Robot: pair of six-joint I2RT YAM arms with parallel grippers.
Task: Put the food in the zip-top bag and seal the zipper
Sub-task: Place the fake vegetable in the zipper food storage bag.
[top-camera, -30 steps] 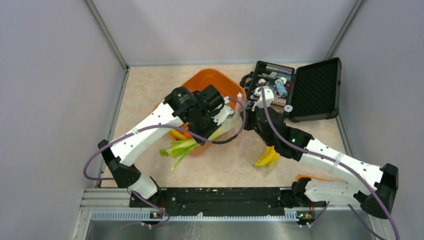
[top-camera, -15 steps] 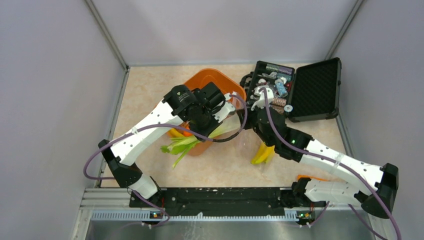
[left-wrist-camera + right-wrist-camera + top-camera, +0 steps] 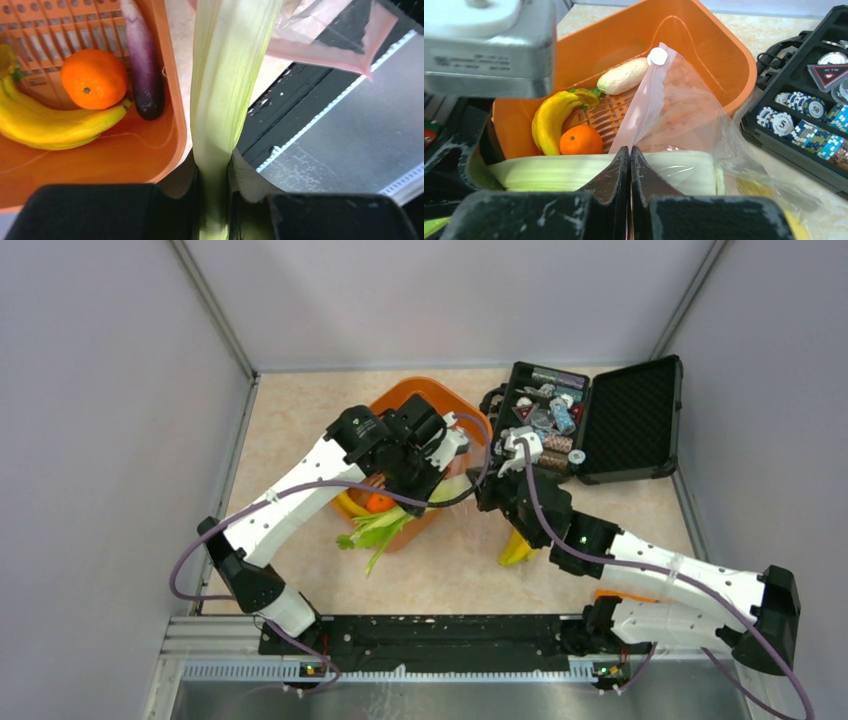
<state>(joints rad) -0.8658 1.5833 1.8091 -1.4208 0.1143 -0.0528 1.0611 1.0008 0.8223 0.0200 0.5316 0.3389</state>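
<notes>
My left gripper (image 3: 215, 175) is shut on the pale base of the green stalks (image 3: 225, 90) and holds them above the basket's near rim. In the top view the left gripper (image 3: 432, 458) has the stalks (image 3: 383, 528) hanging leaf-end toward the front. My right gripper (image 3: 630, 155) is shut on the mouth edge of the clear zip-top bag (image 3: 704, 130), on its pinkish zipper (image 3: 644, 105). The stalks' pale end (image 3: 684, 172) shows through the plastic, inside the bag's mouth. Bananas (image 3: 516, 548) lie in the bag. Another banana bunch (image 3: 549, 120), an orange (image 3: 581, 139), a whitish piece (image 3: 623, 76) and an eggplant (image 3: 144, 60) lie in the basket.
The orange slotted basket (image 3: 440, 398) sits at the table's middle back. An open black case (image 3: 620, 420) with chips and trinkets stands at the back right, close to the right arm. Grey walls close in the sides and back.
The left gripper has carried the stalks right and back, toward the bag's mouth. The right gripper has drawn the bag and its bananas a little to the left.
</notes>
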